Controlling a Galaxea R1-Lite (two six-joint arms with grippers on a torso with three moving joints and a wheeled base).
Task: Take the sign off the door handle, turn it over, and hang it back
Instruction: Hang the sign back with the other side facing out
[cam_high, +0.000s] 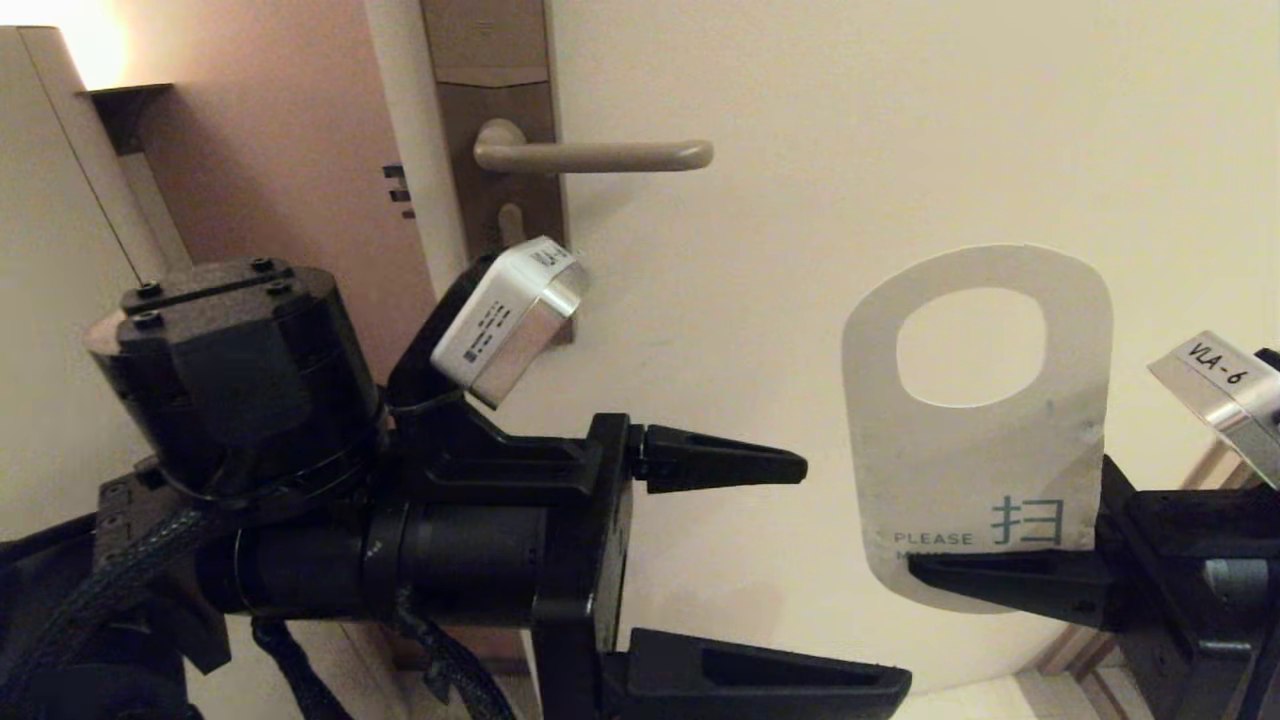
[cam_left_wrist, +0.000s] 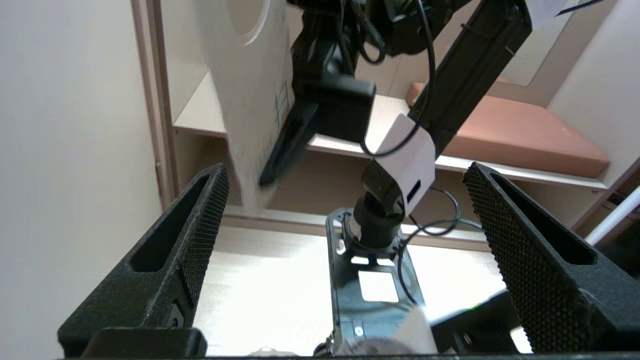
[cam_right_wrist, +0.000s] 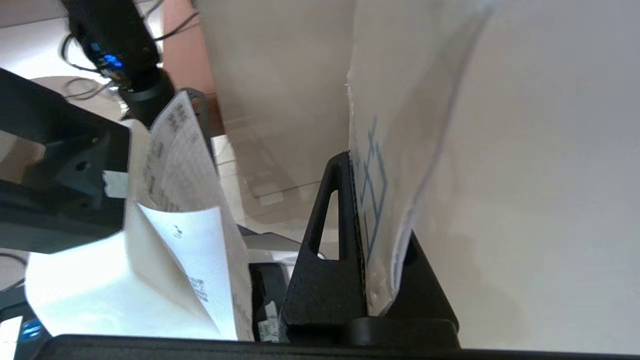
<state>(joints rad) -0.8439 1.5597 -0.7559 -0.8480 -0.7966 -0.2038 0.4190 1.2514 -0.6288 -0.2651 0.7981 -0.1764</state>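
The sign (cam_high: 975, 450) shows its white side with "PLEASE" and a teal character. It stands upright in front of the door, its oval hole at the top, below and right of the door handle (cam_high: 590, 155). My right gripper (cam_high: 925, 572) is shut on the sign's lower edge; in the right wrist view the card (cam_right_wrist: 400, 100) is pinched between the two black fingers (cam_right_wrist: 325, 240). My left gripper (cam_high: 857, 576) is open just left of the sign and apart from it, with nothing between its fingers (cam_left_wrist: 200, 225). In the left wrist view the sign (cam_left_wrist: 250, 100) hangs beyond the left gripper (cam_left_wrist: 347, 169).
The handle sits on a tall brown lock plate (cam_high: 500, 100) at the left edge of the cream door (cam_high: 900, 120). A pinkish wall (cam_high: 280, 150) lies left of the door frame. A bench with a pink cushion (cam_left_wrist: 525, 135) stands off to the side.
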